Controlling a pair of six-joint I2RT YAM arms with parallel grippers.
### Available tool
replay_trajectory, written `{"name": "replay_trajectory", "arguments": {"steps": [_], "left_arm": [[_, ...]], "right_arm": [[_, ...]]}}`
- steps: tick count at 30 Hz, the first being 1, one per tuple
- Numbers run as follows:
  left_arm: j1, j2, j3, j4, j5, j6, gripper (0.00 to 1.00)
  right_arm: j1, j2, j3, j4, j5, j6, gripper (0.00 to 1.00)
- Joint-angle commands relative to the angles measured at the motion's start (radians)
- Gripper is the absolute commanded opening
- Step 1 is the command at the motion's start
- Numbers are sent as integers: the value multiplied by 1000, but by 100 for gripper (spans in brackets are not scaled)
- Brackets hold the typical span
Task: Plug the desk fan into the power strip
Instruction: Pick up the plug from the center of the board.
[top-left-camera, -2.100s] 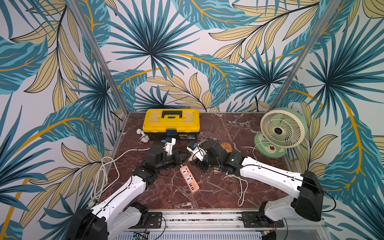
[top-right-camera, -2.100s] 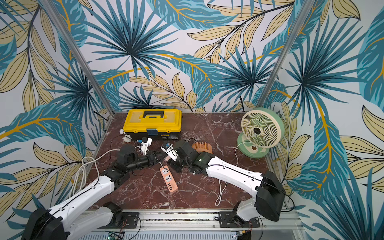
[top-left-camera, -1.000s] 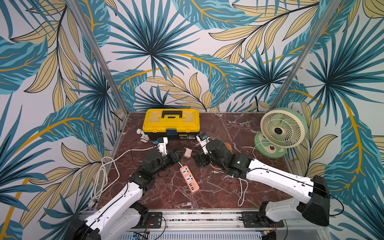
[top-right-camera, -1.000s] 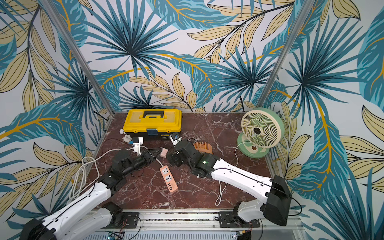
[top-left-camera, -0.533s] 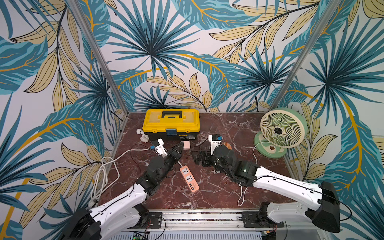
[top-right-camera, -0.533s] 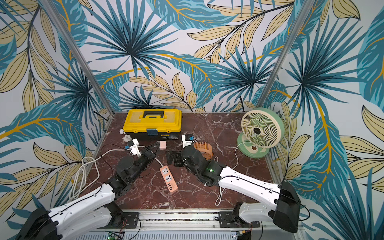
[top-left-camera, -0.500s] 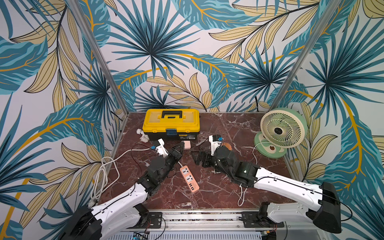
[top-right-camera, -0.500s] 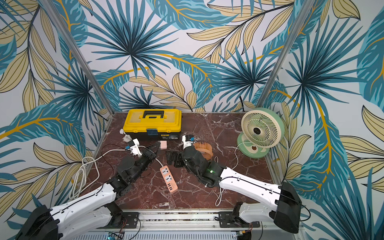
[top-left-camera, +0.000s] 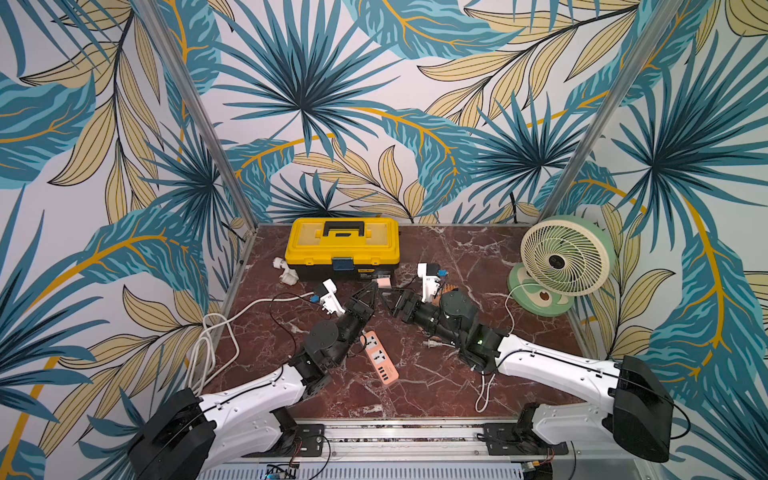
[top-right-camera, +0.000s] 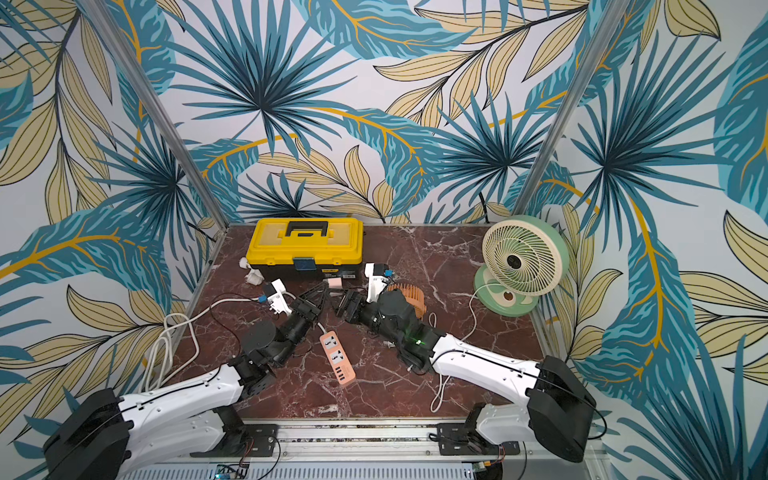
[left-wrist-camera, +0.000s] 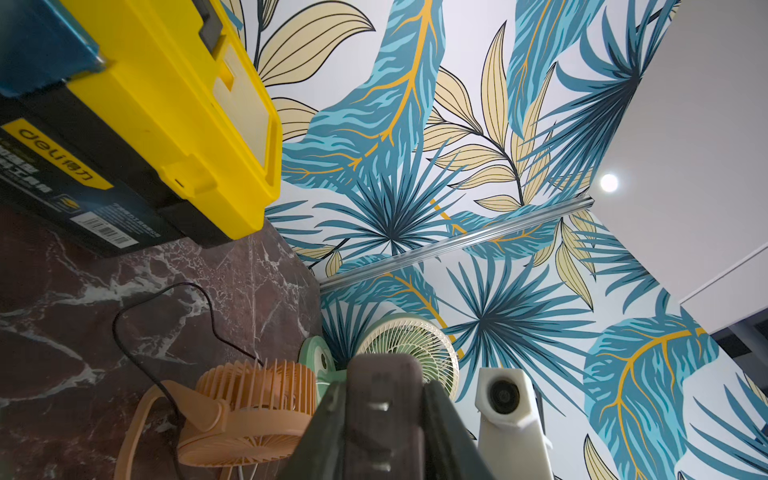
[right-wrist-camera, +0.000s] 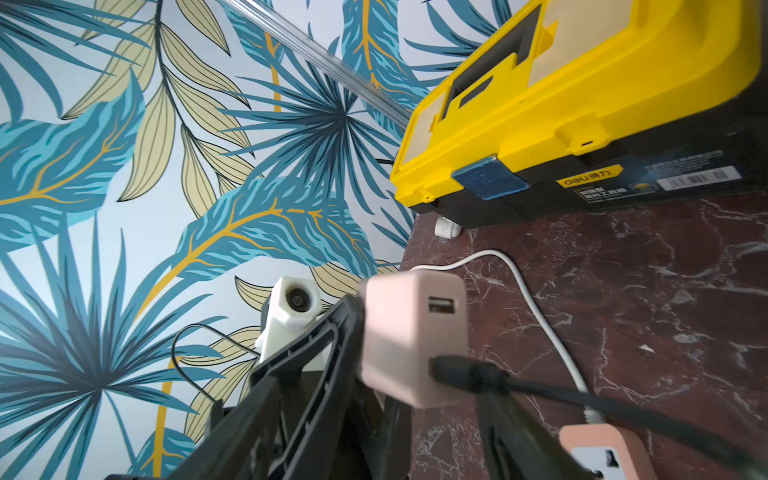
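One salmon-orange power strip (top-left-camera: 381, 359) lies flat, socket face up.

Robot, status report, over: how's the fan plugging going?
Left gripper shut on pink USB adapter, black cable attached. Right gripper open beside it. Power strip lying flat, both sockets empty, uncovered.

L arm (top-left-camera: 249, 395), R arm (top-left-camera: 552, 365): white shells, blk joints + jaws, white wrist cams (top-left-camera: 330, 296).

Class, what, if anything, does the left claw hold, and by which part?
The left claw grips the pink USB adapter across its body.
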Motion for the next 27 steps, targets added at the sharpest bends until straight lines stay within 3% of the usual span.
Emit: {"name": "replay_trajectory", "arguments": {"steps": [1, 20, 27], "left_arm": [[-8, -1, -24, 54, -21, 4, 0], [-15, -2, -45, 55, -23, -12, 0], [-15, -4, -56, 32, -32, -25, 0]], "right_arm": [[-5, -3, -30, 124, 20, 113, 74], [-43, 89, 5, 190, 13, 139, 41], [-44, 86, -6, 209, 1, 129, 18]]}}
